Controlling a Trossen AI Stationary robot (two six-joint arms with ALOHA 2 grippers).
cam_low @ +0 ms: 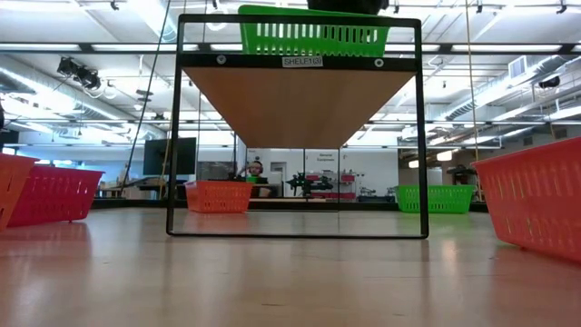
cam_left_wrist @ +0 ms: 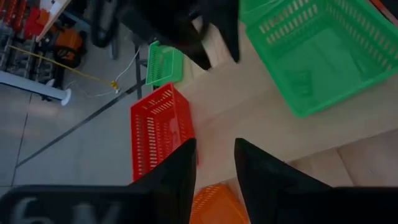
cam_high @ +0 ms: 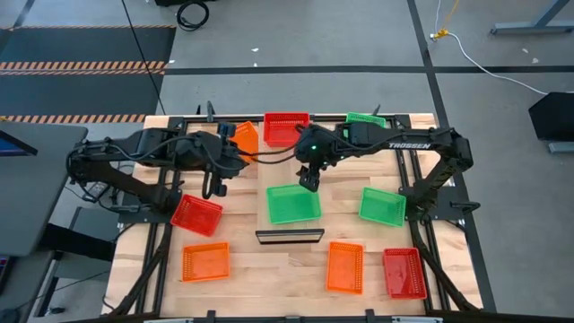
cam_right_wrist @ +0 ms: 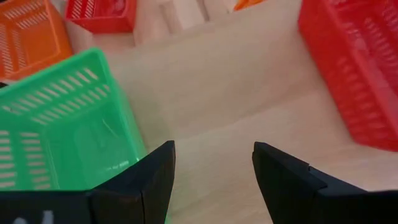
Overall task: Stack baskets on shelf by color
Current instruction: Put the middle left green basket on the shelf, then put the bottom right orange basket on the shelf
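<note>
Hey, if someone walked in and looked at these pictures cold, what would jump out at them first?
Probably the green basket sitting in front of a red one on the shelf at the table's middle, with the right end effector open just beyond its far edge. Around it, bright red, orange and green baskets lie scattered over the wooden table. The left end effector hangs near an orange basket at the back left.

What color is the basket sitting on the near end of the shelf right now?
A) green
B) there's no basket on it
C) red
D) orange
A: a green basket sits in front of a red one on the shelf in the high view, and the low view shows the same green basket on top of the board, just beside the open right gripper.
</note>
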